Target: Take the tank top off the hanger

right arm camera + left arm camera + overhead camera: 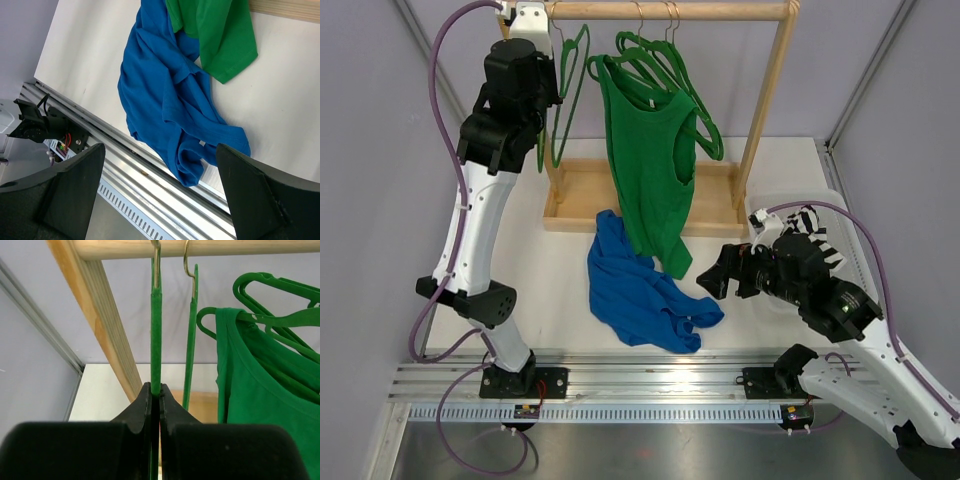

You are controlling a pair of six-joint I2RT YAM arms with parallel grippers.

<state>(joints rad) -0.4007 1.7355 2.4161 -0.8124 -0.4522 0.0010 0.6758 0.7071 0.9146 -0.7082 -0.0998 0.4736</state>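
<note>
- The tank top [650, 170] is green and hangs from a green hanger [655, 62] on the wooden rail [670, 12] of a small clothes rack, near the middle of the rail.
- Its body falls past the front edge of the rack's shallow wooden tray [575, 195]. The hem rests on the white table [555, 270], touching a crumpled blue shirt [635, 290].
- The left gripper [155, 392] is raised at the left end of the rail. Its fingers are pressed together on the edge of a bare hanger [156, 335], with a second bare one [190, 335] just beside it. Both hang apart from the tank top.
- The right gripper [718, 272] is held well above the table to the right of the blue shirt. Its fingers are spread wide and hold nothing.
</note>
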